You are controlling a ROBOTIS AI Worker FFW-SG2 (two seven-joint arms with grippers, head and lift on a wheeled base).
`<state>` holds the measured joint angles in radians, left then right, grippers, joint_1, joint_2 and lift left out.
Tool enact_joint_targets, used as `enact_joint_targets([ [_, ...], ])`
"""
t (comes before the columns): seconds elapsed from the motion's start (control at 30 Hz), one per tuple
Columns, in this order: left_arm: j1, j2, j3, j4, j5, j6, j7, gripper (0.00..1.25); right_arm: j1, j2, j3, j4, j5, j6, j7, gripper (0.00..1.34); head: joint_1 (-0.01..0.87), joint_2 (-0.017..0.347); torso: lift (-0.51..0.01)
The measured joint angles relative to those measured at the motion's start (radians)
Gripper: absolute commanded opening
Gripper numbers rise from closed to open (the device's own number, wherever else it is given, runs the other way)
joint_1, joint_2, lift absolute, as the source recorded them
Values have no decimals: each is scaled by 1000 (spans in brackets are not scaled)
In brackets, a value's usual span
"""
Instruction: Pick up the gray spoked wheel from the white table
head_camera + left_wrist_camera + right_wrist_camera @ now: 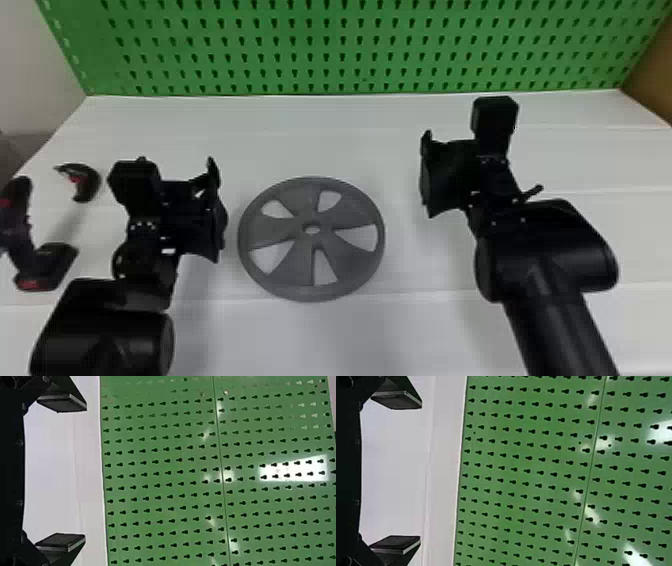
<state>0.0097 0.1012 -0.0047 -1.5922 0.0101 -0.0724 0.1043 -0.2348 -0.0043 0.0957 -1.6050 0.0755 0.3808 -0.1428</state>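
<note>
showing fingers apart, the left gripper [217, 210] is noted left of the gray spoked wheel [285, 233], which lies flat on the white worktop [405, 330]; right gripper [426, 175], likewise spread, to its right; green perforated panel [335, 49] behind.

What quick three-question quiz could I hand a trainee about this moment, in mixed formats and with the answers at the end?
1. True or false: the gray spoked wheel lies on the white table, between the left claw and the right claw, held by neither.

2. Multiple choice: how do the two claws stand?
A) both shut
B) both open
C) one open, one shut

3. Fill in the blank: behind the table rises a panel with rows of small holes, and its colour is ____.

Key: 1 true; 2 B; 3 green
</note>
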Motion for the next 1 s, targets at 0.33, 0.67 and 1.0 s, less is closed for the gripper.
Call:
enact_joint_targets([
  [0.33, 1, 0, 3, 0, -1, -3, 0, 1121, -153, -26, 35, -102, -78, 487, -13, 1230, 767, 37, -107],
  [0.67, -4, 0, -4, 0, -6, -4, 0, 1123, -347, -49, 11, -54, -149, 956, -12, 1232, 767, 37, -107],
  [1.0, -16, 1, -20, 8, -17, -3, 0, 1121, -482, -93, -15, 138, -303, 1156, -12, 1233, 767, 37, -107],
])
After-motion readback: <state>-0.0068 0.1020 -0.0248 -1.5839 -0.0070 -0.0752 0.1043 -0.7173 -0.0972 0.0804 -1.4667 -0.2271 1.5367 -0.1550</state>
